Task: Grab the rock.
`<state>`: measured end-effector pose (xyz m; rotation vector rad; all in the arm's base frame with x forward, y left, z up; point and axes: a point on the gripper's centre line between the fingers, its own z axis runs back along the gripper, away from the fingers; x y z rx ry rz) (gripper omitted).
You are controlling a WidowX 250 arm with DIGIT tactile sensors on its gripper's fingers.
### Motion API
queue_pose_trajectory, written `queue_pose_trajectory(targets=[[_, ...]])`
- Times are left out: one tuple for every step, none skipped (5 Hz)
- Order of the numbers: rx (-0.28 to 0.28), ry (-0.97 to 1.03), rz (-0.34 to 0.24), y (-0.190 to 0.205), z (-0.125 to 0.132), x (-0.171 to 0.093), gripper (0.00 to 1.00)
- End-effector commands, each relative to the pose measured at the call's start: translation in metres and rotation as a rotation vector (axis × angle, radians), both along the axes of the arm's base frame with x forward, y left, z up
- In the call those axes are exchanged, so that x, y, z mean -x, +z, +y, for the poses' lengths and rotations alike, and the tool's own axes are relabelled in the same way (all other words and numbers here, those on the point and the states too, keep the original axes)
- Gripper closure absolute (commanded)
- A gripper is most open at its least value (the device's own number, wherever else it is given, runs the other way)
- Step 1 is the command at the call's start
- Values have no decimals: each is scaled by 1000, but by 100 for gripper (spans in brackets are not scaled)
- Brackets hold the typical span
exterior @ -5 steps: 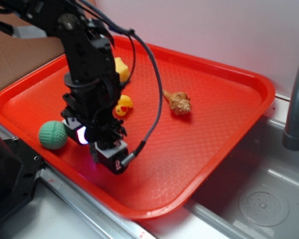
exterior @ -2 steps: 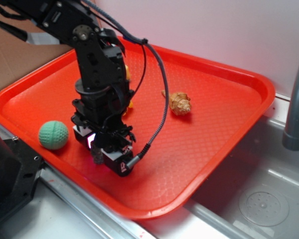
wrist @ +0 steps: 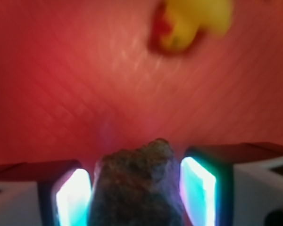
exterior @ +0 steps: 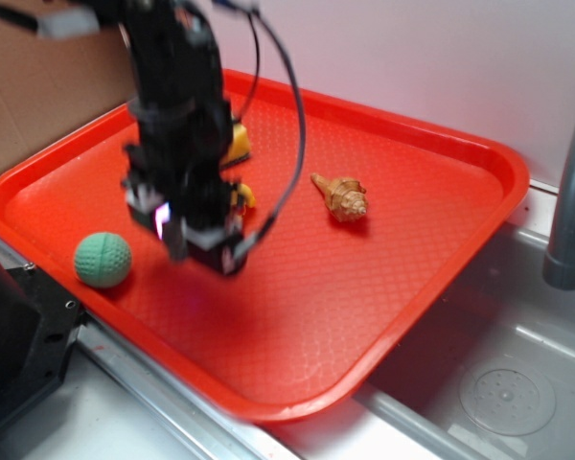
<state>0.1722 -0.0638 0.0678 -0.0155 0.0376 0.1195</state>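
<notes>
The rock (wrist: 132,172), a dark brown rough lump, sits between the two glowing pads (wrist: 73,195) in the wrist view, touching both. My gripper (wrist: 136,186) is shut on it. In the exterior view the gripper (exterior: 203,247) is motion-blurred and hangs above the left middle of the red tray (exterior: 441,192), its shadow on the tray floor below. The rock shows between the gripper's fingers in that view.
A green textured ball (exterior: 103,260) lies at the tray's left front. A tan seashell (exterior: 342,197) lies mid-tray. A yellow rubber duck (exterior: 241,196) and a yellow block (exterior: 236,142) sit behind the arm. A grey faucet (exterior: 570,192) and sink (exterior: 508,383) are on the right.
The gripper, down at the tray floor one second ago, has risen and shifted back toward the duck with the rock between its pads.
</notes>
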Motion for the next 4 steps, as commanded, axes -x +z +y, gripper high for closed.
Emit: queue_pose_trajectory(targets=[[20, 67, -124, 85, 8, -18, 100], [54, 48, -149, 111, 19, -18, 100], [28, 49, -190, 118, 26, -17, 100], [-2, 26, -201, 118, 28, -20, 100]])
